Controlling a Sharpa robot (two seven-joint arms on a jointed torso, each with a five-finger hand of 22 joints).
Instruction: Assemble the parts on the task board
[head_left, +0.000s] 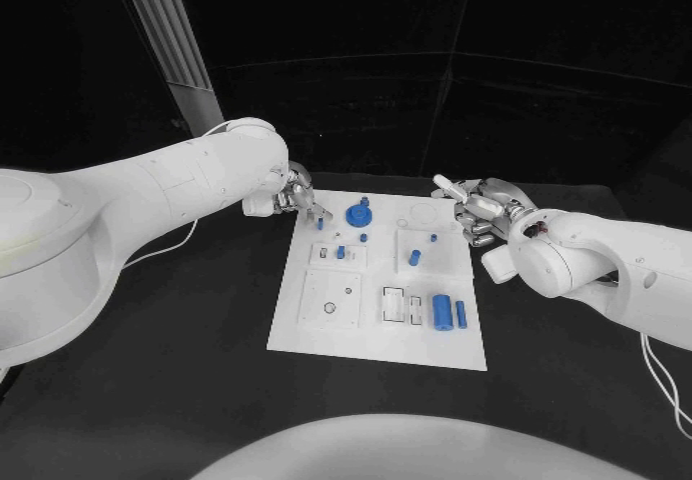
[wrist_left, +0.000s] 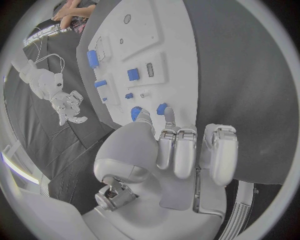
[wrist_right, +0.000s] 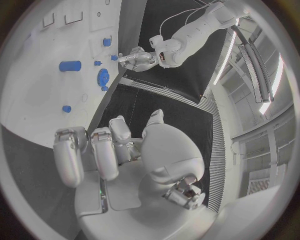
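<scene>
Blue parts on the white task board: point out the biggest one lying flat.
The thick blue cylinder near the white task board's front right corner. It lies flat beside a thinner blue rod; the other blue parts are much smaller.

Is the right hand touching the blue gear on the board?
Apart. The head view shows the right hand at the board's far right edge, with bare white board between it and the blue gear.

Your left robot hand (head_left: 299, 193) reaches forward, fingers extended, tips down, holding nothing. Your right robot hand (head_left: 483, 208) hovers, fingers loosely curled, apart, holding nothing.
</scene>
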